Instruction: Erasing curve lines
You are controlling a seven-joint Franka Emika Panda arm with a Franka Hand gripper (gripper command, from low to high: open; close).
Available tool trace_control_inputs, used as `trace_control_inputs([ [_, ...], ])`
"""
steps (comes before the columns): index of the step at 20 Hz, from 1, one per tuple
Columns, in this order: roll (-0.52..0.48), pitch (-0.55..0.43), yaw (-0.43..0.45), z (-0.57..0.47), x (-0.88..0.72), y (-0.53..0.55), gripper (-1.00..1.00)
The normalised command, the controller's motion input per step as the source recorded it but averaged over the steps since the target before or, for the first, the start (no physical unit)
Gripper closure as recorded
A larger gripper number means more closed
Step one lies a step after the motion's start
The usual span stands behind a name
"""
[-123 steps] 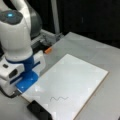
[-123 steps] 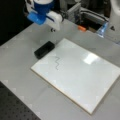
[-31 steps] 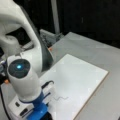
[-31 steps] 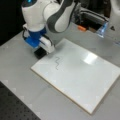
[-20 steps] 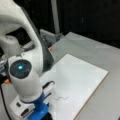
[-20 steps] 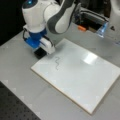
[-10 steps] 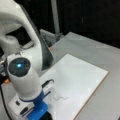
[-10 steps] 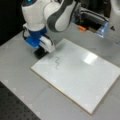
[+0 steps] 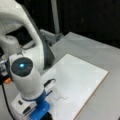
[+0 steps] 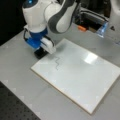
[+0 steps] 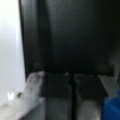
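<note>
The curve lines [image 9: 61, 98] [image 10: 57, 63] are a short dark squiggle near one corner of the white board [image 9: 82, 80] [image 10: 85, 75], seen in both front views. The gripper [image 9: 42, 113] [image 10: 41, 51], with blue parts, is lowered just off that board corner, right over the black eraser [image 10: 39, 54]. Only a dark edge of the eraser shows under it in a front view. In the wrist view the black eraser [image 11: 70, 40] fills most of the picture, right above the fingers [image 11: 57, 100]. The squiggle lies a short way from the gripper, untouched.
The board lies on a grey table [image 10: 20, 82]. Behind it are a black box [image 10: 92, 17], a small orange thing [image 10: 82, 28] and a blue-tinted item [image 10: 102, 28]. A dark perforated surface [image 10: 15, 107] borders the table at a front view's bottom left.
Since 6.2 s ago the arm has come down from above onto the eraser beside the board corner. Over the last 1.6 s the arm has moved only slightly and the gripper has closed.
</note>
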Motion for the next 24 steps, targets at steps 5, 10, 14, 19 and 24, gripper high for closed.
trace_control_inputs([
  [5, 0.033, 0.044, -0.125, 0.16, -0.15, 0.01, -1.0],
  [10, 0.016, 0.049, -0.096, 0.13, -0.16, 0.05, -1.0],
  [14, 0.0, 0.019, -0.066, 0.05, -0.12, 0.08, -1.0],
  [19, 0.001, -0.022, -0.047, -0.09, -0.06, 0.07, -1.0],
  [24, -0.011, -0.039, -0.039, -0.15, -0.06, 0.04, -1.0],
])
